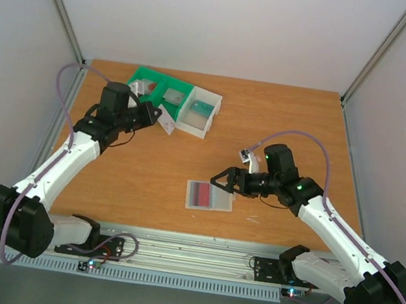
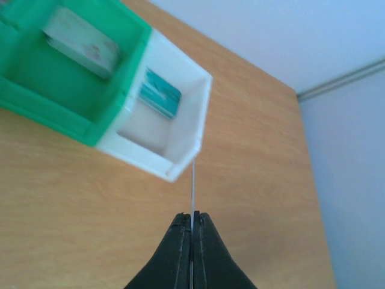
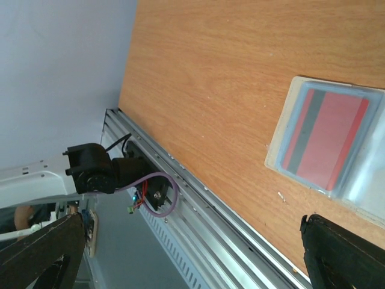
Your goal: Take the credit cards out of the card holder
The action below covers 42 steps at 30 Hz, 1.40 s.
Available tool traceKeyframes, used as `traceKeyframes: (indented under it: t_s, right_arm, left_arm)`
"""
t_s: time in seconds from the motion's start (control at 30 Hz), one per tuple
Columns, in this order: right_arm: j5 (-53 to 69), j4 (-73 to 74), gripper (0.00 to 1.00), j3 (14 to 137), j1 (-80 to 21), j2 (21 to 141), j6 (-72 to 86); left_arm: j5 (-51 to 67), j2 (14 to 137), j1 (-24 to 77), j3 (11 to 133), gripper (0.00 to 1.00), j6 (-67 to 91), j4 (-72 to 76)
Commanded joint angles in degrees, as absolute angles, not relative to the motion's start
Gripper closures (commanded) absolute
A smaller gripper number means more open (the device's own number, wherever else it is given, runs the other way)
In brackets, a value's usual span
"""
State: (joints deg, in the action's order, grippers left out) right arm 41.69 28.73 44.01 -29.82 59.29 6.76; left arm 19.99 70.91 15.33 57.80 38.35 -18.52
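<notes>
The pale blue-grey card holder [image 1: 209, 196] lies flat on the table near the front, with the dark red card [image 1: 202, 193] inside it. In the right wrist view the holder [image 3: 361, 189] and the red card [image 3: 328, 141] show at the right. My right gripper [image 1: 219, 181] is open and empty, just right of and above the holder; its fingers [image 3: 343, 253] stand wide apart. My left gripper [image 1: 155, 115] is shut on the white card [image 1: 166, 123], seen edge-on in the left wrist view [image 2: 193, 192], beside the tray's white end.
A green-and-white compartment tray [image 1: 191, 129] stands at the back left, with a teal card [image 2: 161, 93] in its white bin and a pale card [image 2: 81, 42] in a green one. The metal rail [image 3: 198, 211] runs along the table's near edge.
</notes>
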Motion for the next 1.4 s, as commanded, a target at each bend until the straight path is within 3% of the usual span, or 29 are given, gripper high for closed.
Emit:
traceKeyframes:
  t_s: [0.0, 0.13, 0.57, 1.37]
  right_arm:
    - [41.86, 24.75, 0.02, 43.90, -29.53, 59.53, 8.92]
    - [41.11, 26.17, 0.02, 46.31, -29.53, 61.20, 7.94]
    - [39.37, 27.65, 0.01, 49.70, -29.53, 64.07, 7.89]
    - [38.32, 27.25, 0.02, 51.76, -29.53, 68.28, 10.27]
  left_arm:
    - [9.71, 72.75, 13.03, 60.95, 1.00, 32.74, -18.27]
    - [4.80, 76.33, 10.56, 62.24, 0.99, 32.39, -15.34]
    - [8.28, 95.49, 9.17, 70.91, 1.00, 31.16, 2.43]
    - [12.94, 120.25, 8.96, 86.14, 0.99, 33.97, 14.81]
